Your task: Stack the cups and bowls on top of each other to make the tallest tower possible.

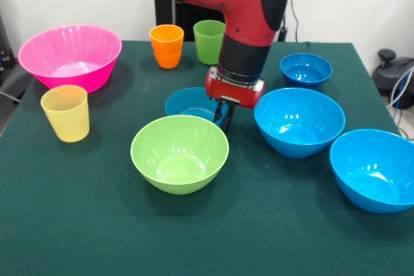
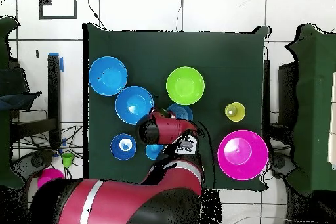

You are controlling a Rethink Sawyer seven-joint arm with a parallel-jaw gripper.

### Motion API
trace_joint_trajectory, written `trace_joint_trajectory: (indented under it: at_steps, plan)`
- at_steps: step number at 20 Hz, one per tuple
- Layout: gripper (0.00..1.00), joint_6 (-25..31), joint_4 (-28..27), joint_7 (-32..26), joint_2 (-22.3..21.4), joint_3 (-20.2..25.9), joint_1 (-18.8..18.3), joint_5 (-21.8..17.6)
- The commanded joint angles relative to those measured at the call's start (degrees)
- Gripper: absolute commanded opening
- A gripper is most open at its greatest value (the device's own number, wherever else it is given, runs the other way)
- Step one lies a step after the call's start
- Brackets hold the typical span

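- The pink bowl (image 1: 70, 55) is sitting upright at the far left of the front view, mouth up; it is looking thin-walled and light, stiff enough to keep its shape, and its ribbed rim is probably the only place narrow jaws could be pinching it
- The yellow cup (image 1: 65, 113) is standing just in front of it, opening upward, its long axis running straight up and down; I am judging it light and slippery, best taken by one wall near the lip
- The orange cup (image 1: 167, 46) and the green cup (image 1: 209, 41) are standing side by side at the far edge of the table (image 1: 97, 224), both upright and apart from each other
- The lime bowl (image 1: 180, 153) is resting mouth up near the middle, glossy and likely to be sliding if pushed
- The gripper (image 1: 225, 113) is hanging over the rim of a small blue bowl (image 1: 187, 104) just behind the lime one; its jaws are closed, but whether on that rim I cannot tell (the arm is hiding them from above too)
- Another small blue bowl (image 1: 305, 70) and two large blue bowls (image 1: 299, 121) (image 1: 375, 169) are lying to the right, all open side up, none nested
- Nothing is stacked yet, so the tower is not begun
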Motion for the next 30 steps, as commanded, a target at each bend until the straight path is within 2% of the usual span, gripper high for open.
trace_joint_trajectory:
  at_steps: [1,11,24,30]
  plan:
    - [0.0,-1.8,-9.7,5.9,9.1,8.6,2.2,2.1]
    - [0.0,-2.6,-11.5,5.6,9.8,5.9,3.3,1.5]
    - [0.0,13.2,-17.3,-3.9,9.4,13.3,-5.0,-1.4]
    - [0.0,16.2,-19.4,-6.2,9.4,15.1,-7.2,-3.6]
